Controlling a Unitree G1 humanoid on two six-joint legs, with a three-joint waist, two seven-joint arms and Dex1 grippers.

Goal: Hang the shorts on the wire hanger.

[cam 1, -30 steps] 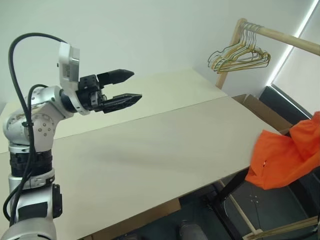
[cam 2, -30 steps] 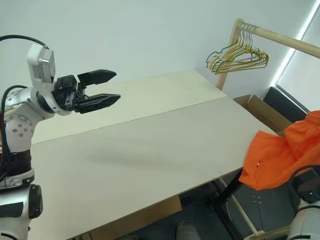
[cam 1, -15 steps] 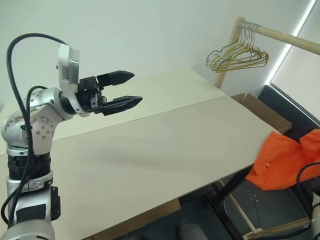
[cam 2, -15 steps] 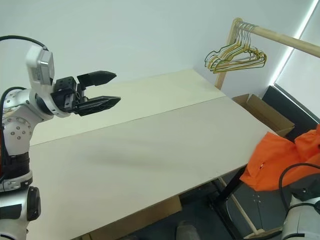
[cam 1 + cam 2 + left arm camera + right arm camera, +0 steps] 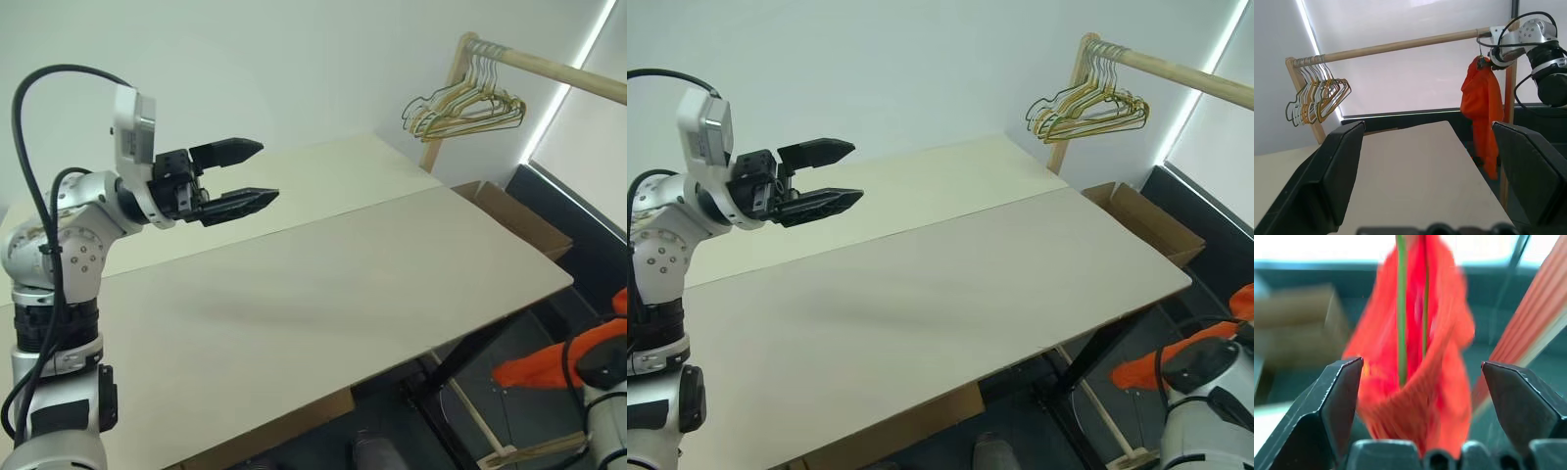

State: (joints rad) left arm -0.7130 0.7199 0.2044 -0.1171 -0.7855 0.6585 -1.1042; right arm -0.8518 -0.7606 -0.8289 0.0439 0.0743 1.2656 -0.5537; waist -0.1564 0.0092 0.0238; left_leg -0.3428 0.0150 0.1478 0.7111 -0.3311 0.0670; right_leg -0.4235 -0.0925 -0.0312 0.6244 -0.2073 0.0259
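A: The right gripper stands wide open, holding nothing; the left gripper is likewise open and empty over the table.

B: And the shorts?

A: Draped on the thin green wire hanger, beyond the table's far end. The soft, bunched orange fabric could slide off the smooth wire.

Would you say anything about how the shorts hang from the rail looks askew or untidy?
Yes. The orange shorts hang in a bunched, lopsided drape from the wooden rail, one end trailing low, instead of spread flat. The green wire hanger runs through the fabric. The right gripper is open before them.
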